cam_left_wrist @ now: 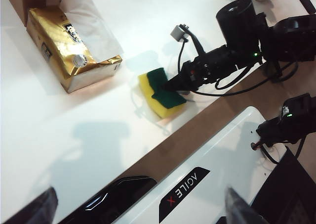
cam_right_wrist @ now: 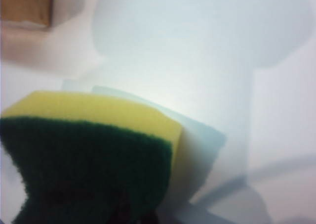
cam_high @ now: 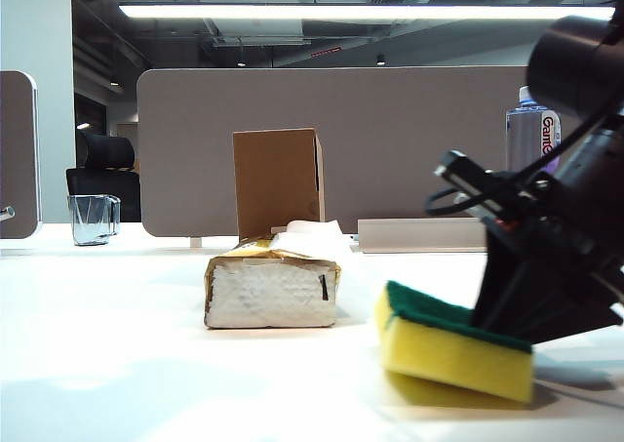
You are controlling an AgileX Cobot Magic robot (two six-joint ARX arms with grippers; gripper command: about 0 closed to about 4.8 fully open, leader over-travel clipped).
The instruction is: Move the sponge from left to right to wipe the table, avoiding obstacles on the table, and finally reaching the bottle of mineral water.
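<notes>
The yellow sponge [cam_high: 453, 349] with its dark green top lies low on the white table [cam_high: 117, 364], right of the middle. My right gripper [cam_high: 507, 310] comes down from the right and is shut on the sponge's green side. The same grip shows in the left wrist view, with the right gripper [cam_left_wrist: 170, 84] on the sponge [cam_left_wrist: 160, 93]. In the right wrist view the sponge [cam_right_wrist: 94, 155] fills the near part and hides the jaws. The tissue pack [cam_high: 273, 286] and the brown box [cam_high: 278, 180] stand to the sponge's left. The mineral water bottle [cam_high: 534, 135] rises behind the right arm. My left gripper [cam_left_wrist: 138, 214] hangs open and empty over the robot's white base.
A clear glass mug [cam_high: 93, 218] stands at the far left back. A grey partition [cam_high: 390, 140] closes off the far side of the table. In the left wrist view, the table's front edge and the robot's white base [cam_left_wrist: 217, 155] lie close to the sponge.
</notes>
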